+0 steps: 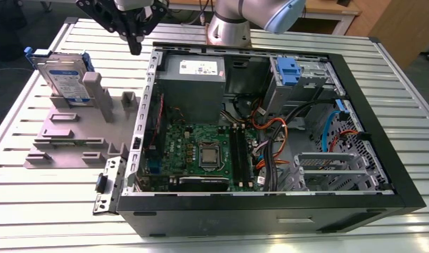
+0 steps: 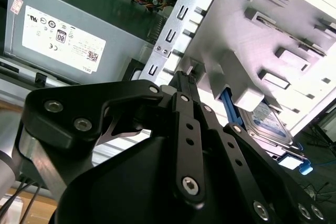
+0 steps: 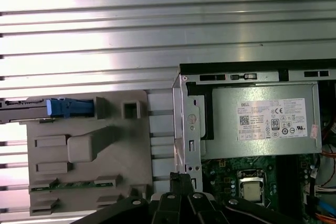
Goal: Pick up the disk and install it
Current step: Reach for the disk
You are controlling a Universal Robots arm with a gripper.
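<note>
Ribbed metal table (image 1: 52, 211) carries an open computer case (image 1: 271, 216) and, just beside it, a grey fixture (image 1: 67, 139). Your gripper (image 1: 135, 48) hangs above the table close to the case's side wall, its fingers pressed together and holding nothing. From the gripper, the disk (image 1: 63, 79) lies lower down and off to the side away from the case, well apart from the fingertips. It stands on edge in a slot at one end of the fixture, leaning slightly, with its blue frame around it. In the first wrist view the disk (image 3: 68, 107) appears edge-on, a thin line running towards the case side.
</note>
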